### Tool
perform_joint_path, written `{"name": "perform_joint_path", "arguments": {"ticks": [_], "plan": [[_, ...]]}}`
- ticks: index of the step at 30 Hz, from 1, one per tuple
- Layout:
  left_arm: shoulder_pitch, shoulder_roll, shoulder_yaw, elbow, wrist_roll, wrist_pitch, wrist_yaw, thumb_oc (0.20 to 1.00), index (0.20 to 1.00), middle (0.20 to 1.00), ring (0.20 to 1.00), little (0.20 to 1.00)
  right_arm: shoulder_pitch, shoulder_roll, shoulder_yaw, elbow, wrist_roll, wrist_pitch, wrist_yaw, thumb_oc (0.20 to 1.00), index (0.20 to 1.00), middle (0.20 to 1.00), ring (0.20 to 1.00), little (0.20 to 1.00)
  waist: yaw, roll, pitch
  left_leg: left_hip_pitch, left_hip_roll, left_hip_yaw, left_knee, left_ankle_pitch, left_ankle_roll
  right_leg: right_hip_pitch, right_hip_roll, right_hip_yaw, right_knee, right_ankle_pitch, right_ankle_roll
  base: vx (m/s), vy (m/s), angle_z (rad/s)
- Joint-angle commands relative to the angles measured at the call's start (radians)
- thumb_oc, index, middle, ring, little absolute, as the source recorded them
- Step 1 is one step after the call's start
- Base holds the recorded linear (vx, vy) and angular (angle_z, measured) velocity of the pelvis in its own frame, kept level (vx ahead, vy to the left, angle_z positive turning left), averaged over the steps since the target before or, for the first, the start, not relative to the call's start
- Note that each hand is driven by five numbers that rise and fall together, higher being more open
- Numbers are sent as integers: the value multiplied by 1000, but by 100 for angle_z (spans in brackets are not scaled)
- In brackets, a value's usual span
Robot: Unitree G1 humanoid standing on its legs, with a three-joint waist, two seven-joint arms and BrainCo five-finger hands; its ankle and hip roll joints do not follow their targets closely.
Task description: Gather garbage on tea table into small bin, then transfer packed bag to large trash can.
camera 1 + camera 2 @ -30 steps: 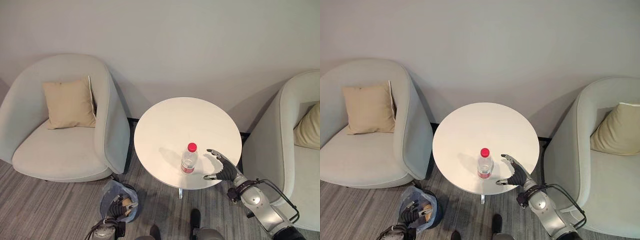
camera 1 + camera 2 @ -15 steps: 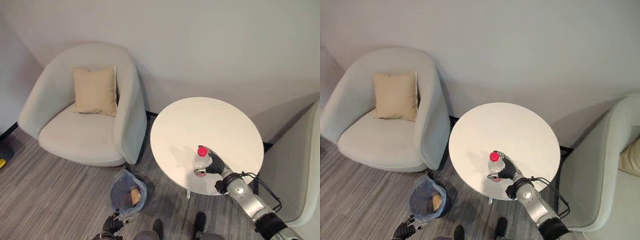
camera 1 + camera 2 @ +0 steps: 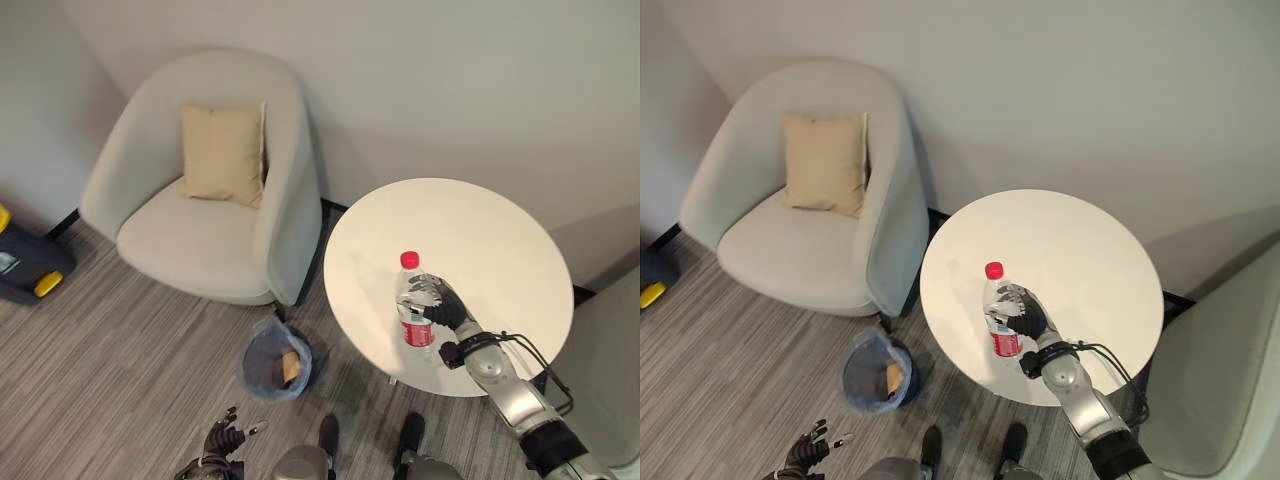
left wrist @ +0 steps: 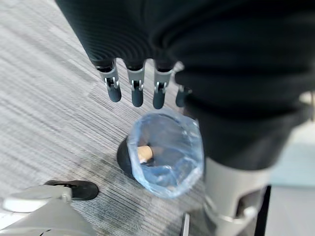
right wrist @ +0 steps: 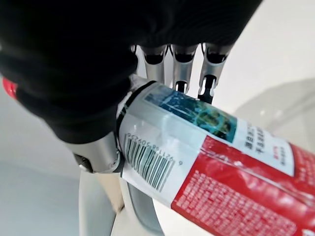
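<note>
A clear water bottle (image 3: pixel 411 298) with a red cap and red label stands upright on the round white tea table (image 3: pixel 480 225). My right hand (image 3: pixel 447 306) is shut on its middle; in the right wrist view the fingers (image 5: pixel 181 73) curl round the bottle (image 5: pixel 206 167). The small black bin (image 3: pixel 275 360), lined with a bluish bag, sits on the carpet left of the table's foot, with a tan piece of rubbish inside. My left hand (image 3: pixel 224 438) hangs low in front of the bin with its fingers (image 4: pixel 136 91) straight, touching nothing.
A pale armchair (image 3: pixel 200 230) with a beige cushion (image 3: pixel 222 152) stands close behind the bin (image 4: pixel 165 152). A second armchair (image 3: pixel 1230 370) flanks the table on the right. A black and yellow box (image 3: pixel 25 265) lies on the floor at far left.
The camera has swung left. My right hand, open beside the bottle a second ago, has shut on it. My left hand has drawn back from the bin.
</note>
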Motion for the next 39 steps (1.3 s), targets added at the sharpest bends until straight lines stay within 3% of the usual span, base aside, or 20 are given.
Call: {"name": "perform_joint_path", "arguments": {"ticks": [1,4,5,7,10,13,14,16,22,25,29,34,39], "plan": [[-48,42,-34,-3,4,-18,-8,1000,1000,1000,1000,1000,-79,4,-8,-108,33,-77,-40,200,200,200,200,200,-18,-55,-14,-61,53,241,99,-103,33,49,-64,-46,38,-172,50,-96,25,170],[-56,36,-36,2,14,-21,-6,1000,1000,1000,1000,1000,-93,3,-7,-109,31,-75,-43,200,200,200,200,200,-29,-55,-23,-37,72,284,100,-119,35,59,-73,-65,23,-155,59,19,80,68],[-65,33,-33,2,16,-23,2,1000,1000,1000,1000,1000,-96,0,-12,-113,27,-71,-49,200,200,200,200,200,-39,-59,-25,-6,94,306,115,-157,25,72,-87,-77,28,-157,70,31,126,11],[-74,33,-35,-8,28,-23,4,1000,1000,1000,1000,1000,-90,-5,-33,-115,19,-63,-57,200,200,200,200,200,-59,-53,-36,41,120,375,76,-161,27,66,-111,-121,32,-144,86,28,238,47],[-70,37,-34,-10,46,-20,2,1000,1000,1000,1000,1000,-83,-1,-46,-113,12,-54,-57,200,200,200,200,200,-59,-59,-45,38,97,374,73,-180,45,63,-151,-140,81,-140,104,100,325,59],[-90,72,-27,-1,66,-5,-2,1000,1000,1000,1000,1000,-71,37,-61,-130,31,-53,-52,200,200,200,200,200,-58,-80,-6,22,67,355,116,-218,82,-5,-212,-99,257,-160,113,34,287,20],[-102,88,-20,-9,63,-6,4,1000,1000,1000,1000,1000,-59,40,-62,-139,40,-56,-46,200,200,200,200,200,-65,-86,9,9,51,327,129,-233,96,-49,-195,-17,306,-175,110,-36,160,39],[-98,87,-13,-14,59,-5,7,1000,1000,1000,1000,1000,-52,36,-57,-139,35,-53,-39,200,200,200,200,200,-72,-89,17,7,35,315,119,-216,116,-83,-153,40,304,-162,90,-16,104,56],[-88,84,-8,-6,56,-3,6,1000,1000,1000,1000,1000,-51,30,-45,-139,34,-53,-30,200,200,200,200,200,-80,-95,39,47,0,266,90,-222,130,-167,-86,90,268,-137,89,104,35,17],[-83,84,-12,-12,67,-8,4,1000,1000,1000,1000,1000,-31,11,-42,-136,23,-59,-26,200,200,200,200,200,-91,-109,54,32,-38,194,124,-239,131,-167,-51,172,227,-120,87,104,-89,85],[-51,84,-1,-14,62,-2,-2,1000,1000,1000,1000,1000,-45,-6,-13,-133,17,-52,-4,200,200,200,200,200,-72,-103,49,-2,-35,185,142,-235,120,-166,-54,155,205,-111,73,83,-96,40],[-75,83,-22,-3,39,-9,15,1000,1000,1000,1000,1000,-170,-8,70,-114,24,-58,-7,200,200,200,200,200,-50,-91,94,-78,-21,166,157,-214,102,-210,-59,129,200,-110,66,-5,-75,2],[-187,87,-80,-48,-59,-31,74,1000,1000,1000,1000,1000,-404,54,157,-55,32,-56,-90,200,200,200,200,200,-22,-86,185,-313,-10,140,285,-209,87,-409,-81,107,321,-133,41,-120,-68,22]]}}
